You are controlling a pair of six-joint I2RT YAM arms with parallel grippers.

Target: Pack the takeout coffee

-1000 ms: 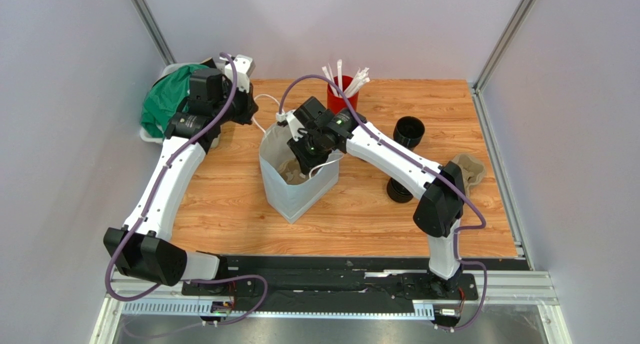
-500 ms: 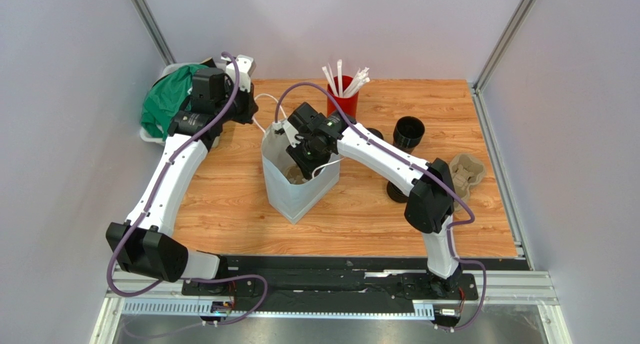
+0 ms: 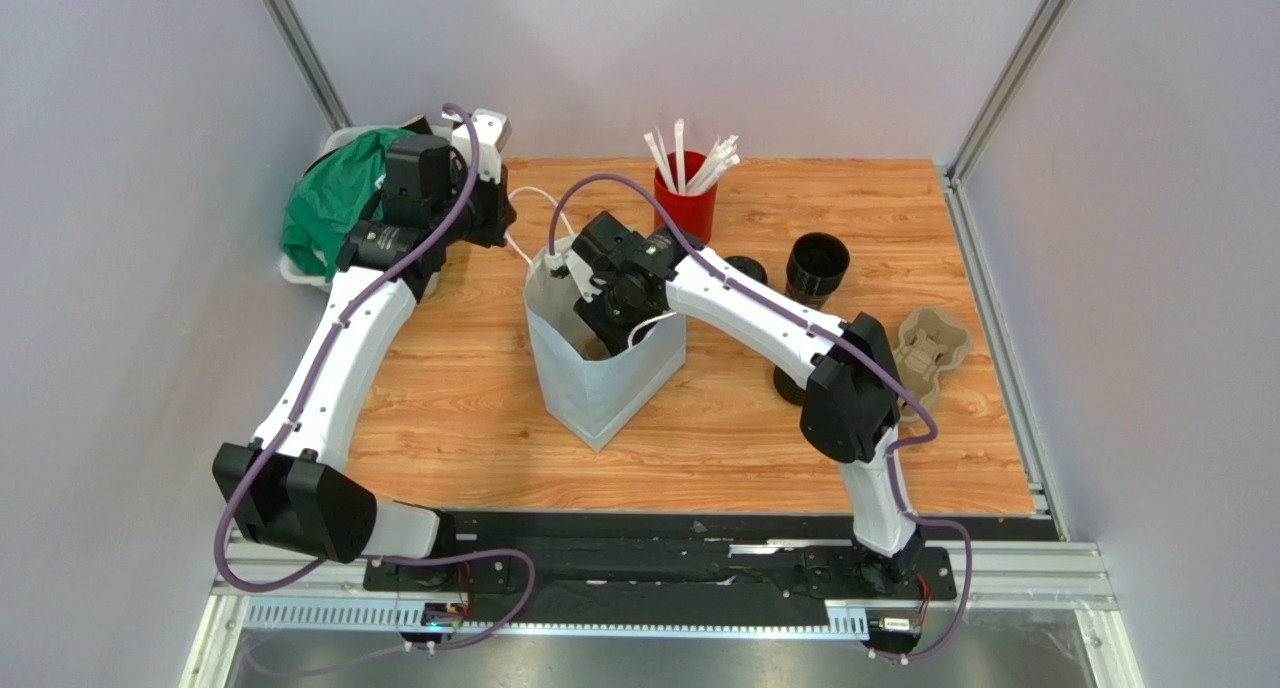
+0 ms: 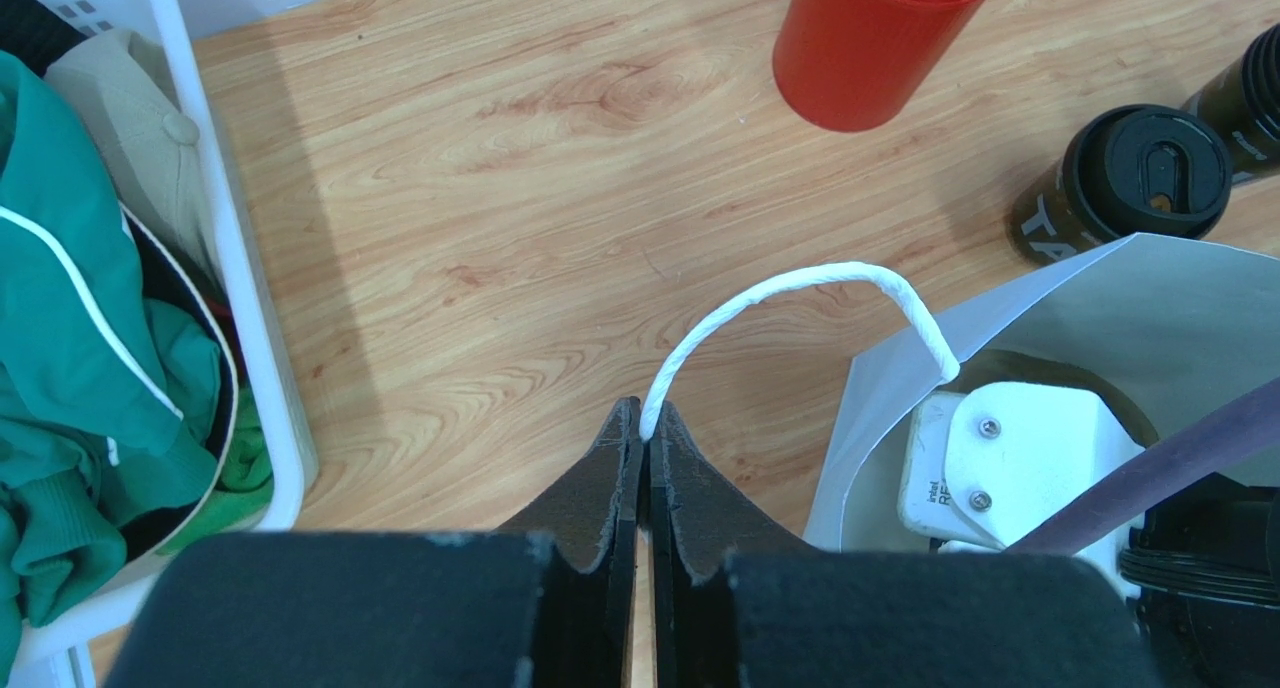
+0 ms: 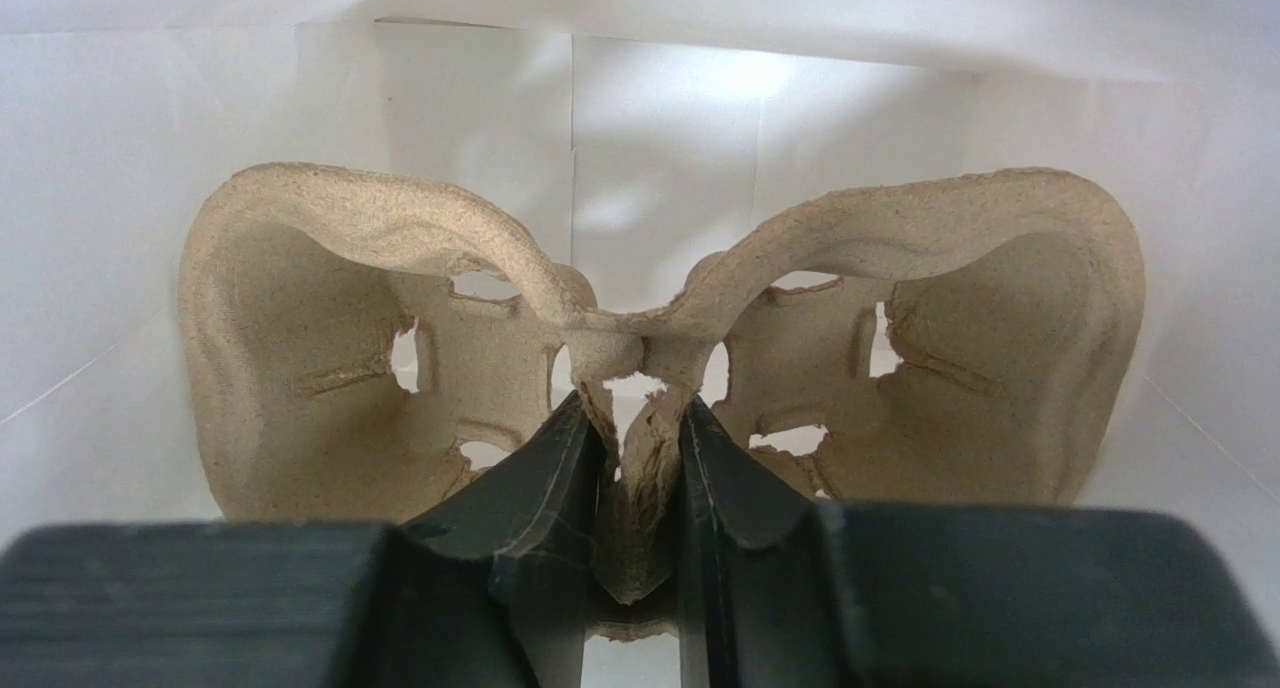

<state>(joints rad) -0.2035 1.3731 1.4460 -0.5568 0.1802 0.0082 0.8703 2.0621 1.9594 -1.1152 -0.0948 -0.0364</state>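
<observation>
I judge the packing to be at an early stage: no coffee is in the bag yet. My right claw point(image 5: 643, 436) is closed tight on the middle ridge of a brown pulp carrier point(image 5: 962, 343), holding it inside the white paper bag point(image 3: 601, 381). Both of its 2 slots are empty, and I cannot tell whether it touches the bag's floor. My left claw point(image 4: 646, 433) is pinched shut on the bag's white cord handle point(image 4: 781, 286), which I take to be keeping the mouth open.

The takeout coffee stands out on the tabletop point(image 3: 451, 373). The 1st cup point(image 3: 819, 262) is right of the bag, the 2nd cup point(image 3: 747, 271) is just behind my right forearm, and the 3rd cup point(image 3: 787, 384) is partly under it. What is left, as I see it, is to seat the carrier and then load the cups.

A spare carrier point(image 3: 929, 351) lies empty near the right edge. The red cup point(image 3: 685, 205) holds white straws point(image 3: 684, 151), and the white basket point(image 4: 248, 328) holds green clothing point(image 4: 75, 403).
</observation>
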